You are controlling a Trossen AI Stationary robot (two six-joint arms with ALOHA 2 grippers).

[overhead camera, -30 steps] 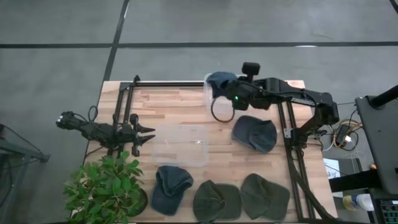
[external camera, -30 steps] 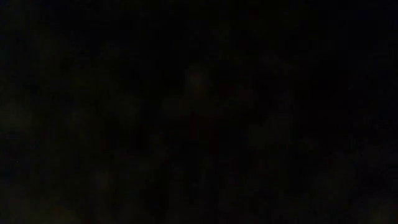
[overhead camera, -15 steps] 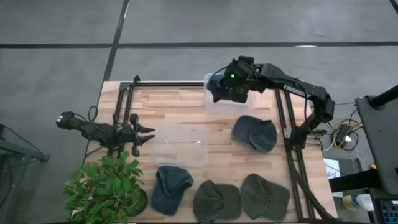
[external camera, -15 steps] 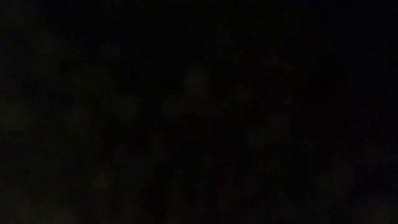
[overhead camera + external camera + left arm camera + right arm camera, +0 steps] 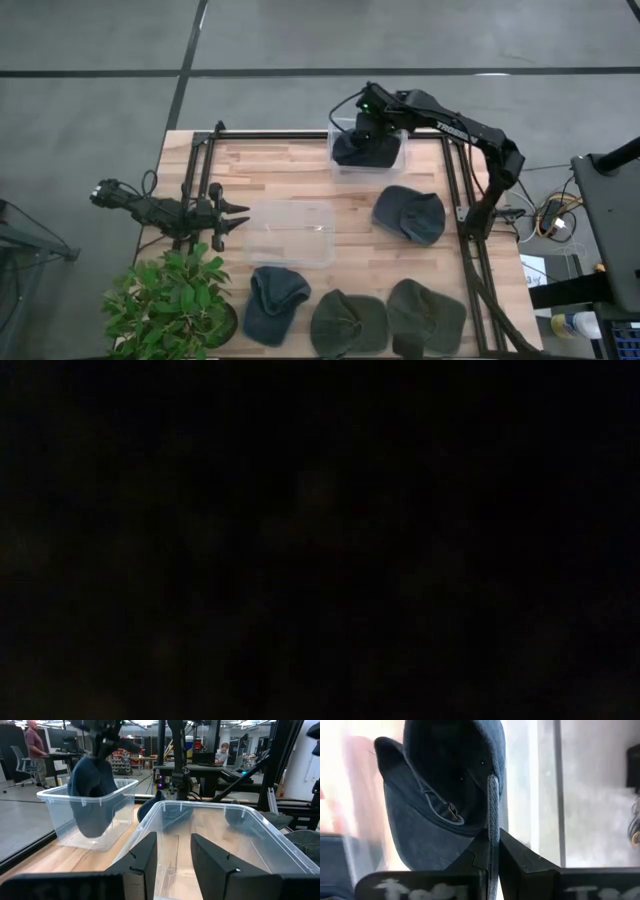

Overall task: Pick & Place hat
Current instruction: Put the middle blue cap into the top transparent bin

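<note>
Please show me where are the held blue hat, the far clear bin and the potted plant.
held blue hat (image 5: 427,827): right wrist view, on its crown.
far clear bin (image 5: 60,827): left wrist view, on its wall.
potted plant (image 5: 170,305): high view, on its leaves.

Five hats (image 5: 409,214), two bins (image 5: 290,233), one plant (image 5: 170,300)

No legible text, labels or numbers anywhere but on the right arm.

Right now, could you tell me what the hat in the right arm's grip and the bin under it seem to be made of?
Hat: apparently soft, matte, washed blue cotton, judging by the stitched seams, drooping folds and metal strap buckle.
Bin: likely clear, glossy rigid plastic; the table shows through its walls.
</note>
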